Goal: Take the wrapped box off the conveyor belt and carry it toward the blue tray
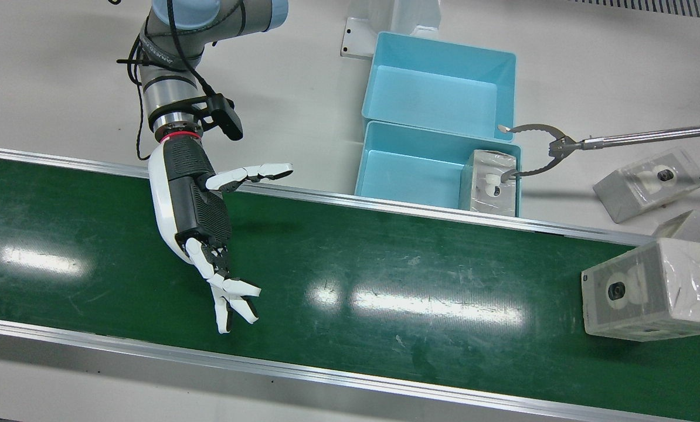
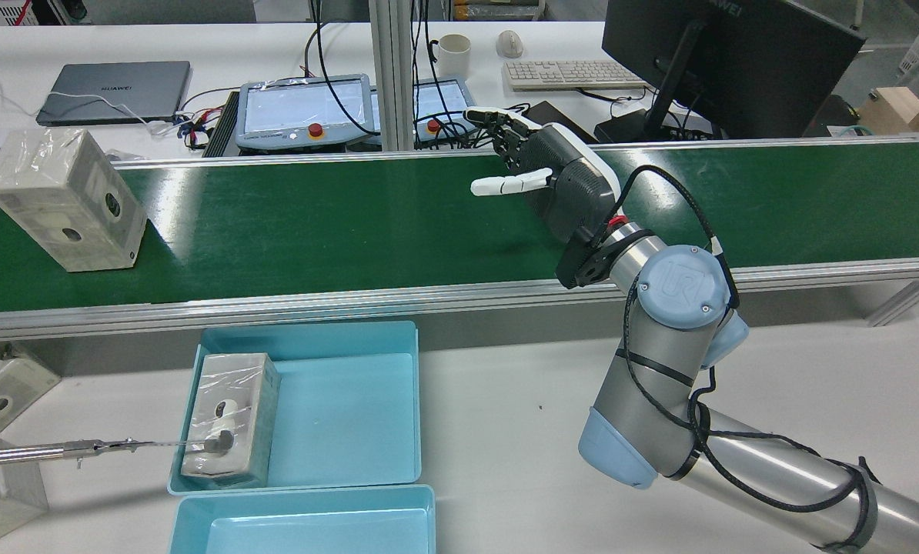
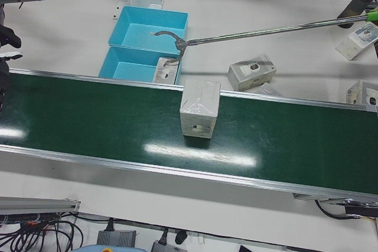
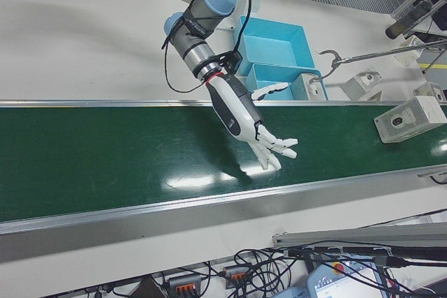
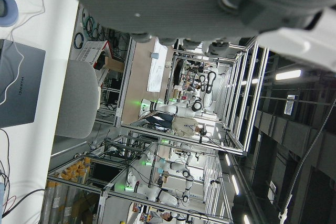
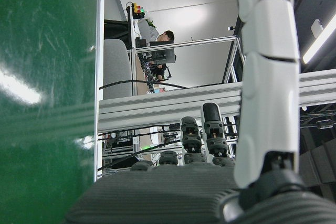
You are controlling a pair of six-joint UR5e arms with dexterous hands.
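1. Front view: I take the belt (image 1: pixel 350 281) as landmark. My right hand (image 1: pixel 200 228) hangs over the belt's middle width, fingers spread, holding nothing. The box (image 1: pixel 649 290) stands on the belt far down-line from the hand, well apart from it. The tray (image 1: pixel 408 170) lies just beyond the belt's far rail and already holds another wrapped box (image 1: pixel 490 181), which a grabber tool (image 1: pixel 537 149) is touching. A second tray (image 1: pixel 438 88) sits behind the first.

2. Rear view: the right hand (image 2: pixel 540 173) is over the belt (image 2: pixel 352 223), released and touching nothing; the box (image 2: pixel 63 200) sits on the belt near its left end. The tray (image 2: pixel 336 408) lies off the belt's near rail.

3. Left-front view: the box (image 3: pixel 199 109) stands upright on the belt (image 3: pixel 118 128), untouched. Only part of a hand shows here, at the left edge.

4. Right-front view: the right hand (image 4: pixel 258 134) hovers above the belt (image 4: pixel 105 151), fingers splayed, palm empty.

5. Left hand view: the hand's own palm and fingers show before the background. The left hand is open and empty.

6. Right hand view: fingers (image 6: pixel 262 77) extended, belt (image 6: pixel 42 77) beside them, nothing grasped.

7. Judgement: pick not begun; reach, grasp, lift and carry all remain.
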